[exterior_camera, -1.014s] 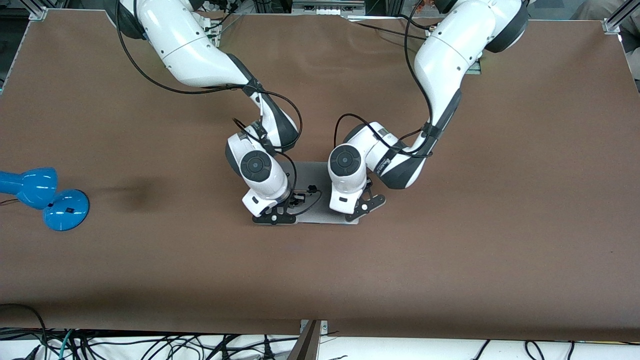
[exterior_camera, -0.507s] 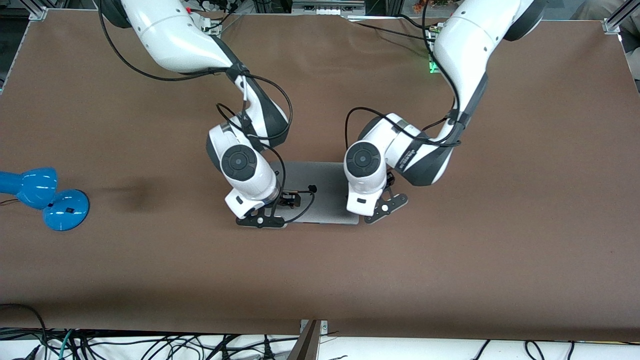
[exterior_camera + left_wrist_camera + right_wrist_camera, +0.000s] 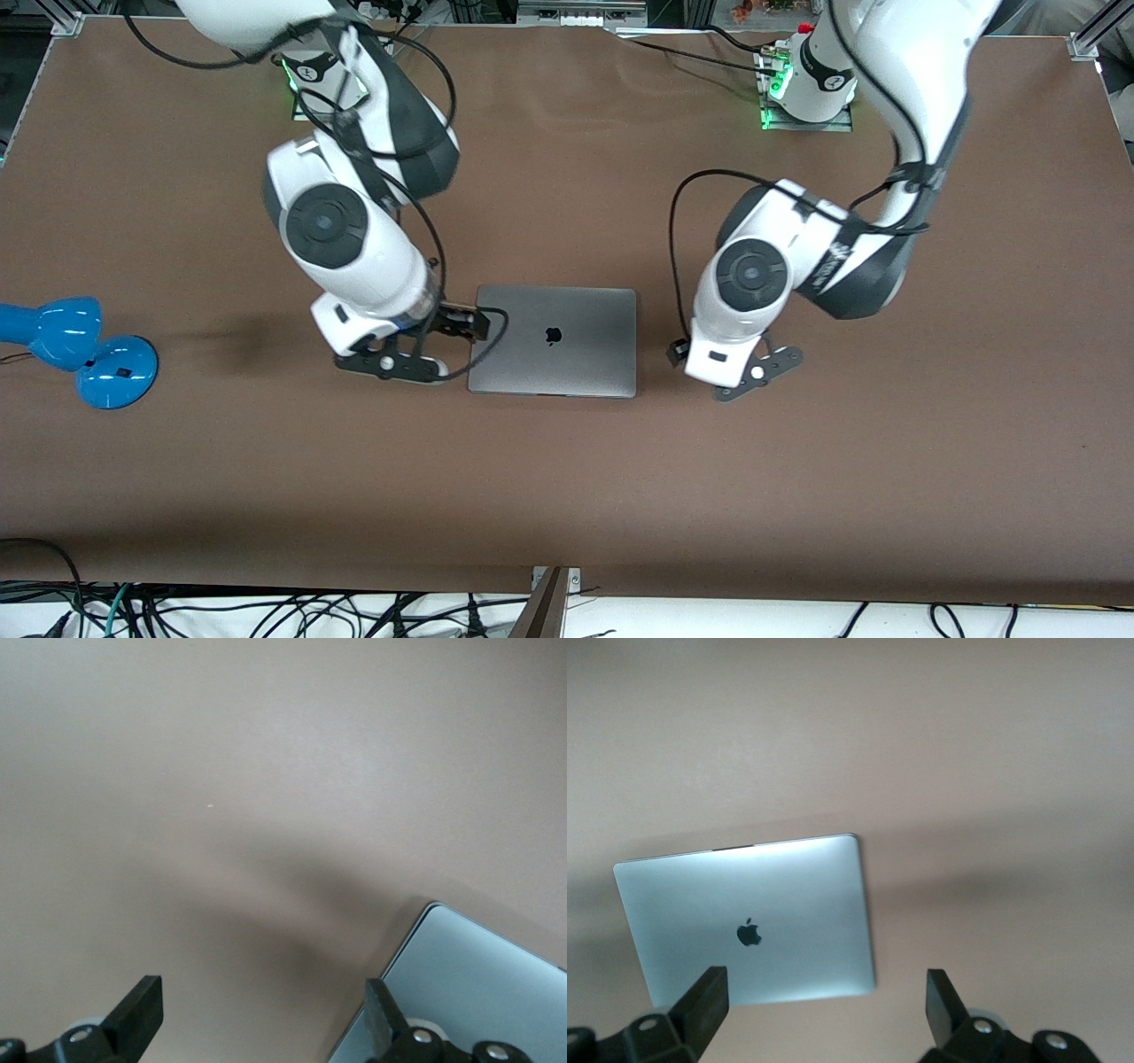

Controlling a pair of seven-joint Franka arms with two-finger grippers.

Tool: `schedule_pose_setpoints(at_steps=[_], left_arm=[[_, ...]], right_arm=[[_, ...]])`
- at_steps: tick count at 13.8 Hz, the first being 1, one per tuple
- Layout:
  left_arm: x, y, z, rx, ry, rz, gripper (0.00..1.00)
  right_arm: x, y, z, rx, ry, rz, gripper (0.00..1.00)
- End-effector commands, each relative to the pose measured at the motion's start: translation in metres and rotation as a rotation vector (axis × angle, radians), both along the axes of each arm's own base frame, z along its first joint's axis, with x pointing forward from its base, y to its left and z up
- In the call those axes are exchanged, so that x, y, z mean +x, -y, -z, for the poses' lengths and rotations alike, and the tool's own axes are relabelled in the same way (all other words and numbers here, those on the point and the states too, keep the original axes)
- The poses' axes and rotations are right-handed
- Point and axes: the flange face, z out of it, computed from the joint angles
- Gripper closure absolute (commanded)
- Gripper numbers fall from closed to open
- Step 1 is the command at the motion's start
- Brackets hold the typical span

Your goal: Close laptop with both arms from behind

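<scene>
The silver-grey laptop [image 3: 554, 341] lies shut and flat on the brown table, its lid with the small black logo facing up. My right gripper [image 3: 390, 363] hangs open over the table beside the laptop's edge toward the right arm's end. In the right wrist view the whole lid [image 3: 753, 921] shows past the open right gripper [image 3: 824, 1010], which holds nothing. My left gripper [image 3: 753, 377] hangs open over bare table off the laptop's edge toward the left arm's end. The left wrist view shows the empty left gripper [image 3: 261, 1019] and one corner of the laptop [image 3: 478, 992].
A blue desk lamp [image 3: 80, 350] lies at the right arm's end of the table. Both arm bases [image 3: 811, 84] with green lights stand along the table's top edge. Loose cables [image 3: 266, 611] hang below the table edge nearest the front camera.
Both arms have lifted off the laptop lid and swung apart, each toward its own end of the table. Both grippers have opened. The whole lid now shows.
</scene>
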Motion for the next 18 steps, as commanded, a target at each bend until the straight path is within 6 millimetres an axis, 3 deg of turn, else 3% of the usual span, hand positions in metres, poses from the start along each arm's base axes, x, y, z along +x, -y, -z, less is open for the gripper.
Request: schedule_pose_setpoints(at_steps=[1, 3, 8, 13, 16, 18], left_arm=[[-0.025, -0.046, -0.035, 0.005, -0.001, 0.073, 0.00], [-0.023, -0.075, -0.058, -0.044, 0.009, 0.079, 0.00], [-0.024, -0.132, -0.098, -0.086, -0.009, 0.124, 0.00], [-0.041, -0.198, -0.158, -0.106, -0.002, 0.197, 0.00], [-0.049, -0.198, -0.171, -0.076, -0.029, 0.220, 0.00], [-0.056, -0.214, -0.188, -0.122, -0.017, 0.239, 0.00]], right_arm=[[-0.007, 0.040, -0.047, 0.002, -0.014, 0.020, 0.01], [-0.006, 0.076, -0.077, 0.012, -0.001, -0.013, 0.00], [-0.005, 0.162, -0.119, -0.031, 0.016, -0.123, 0.00], [-0.011, 0.211, -0.133, -0.100, 0.028, -0.123, 0.00], [-0.013, 0.247, -0.137, -0.097, 0.015, -0.111, 0.00], [-0.012, 0.273, -0.138, -0.096, 0.003, -0.126, 0.00]])
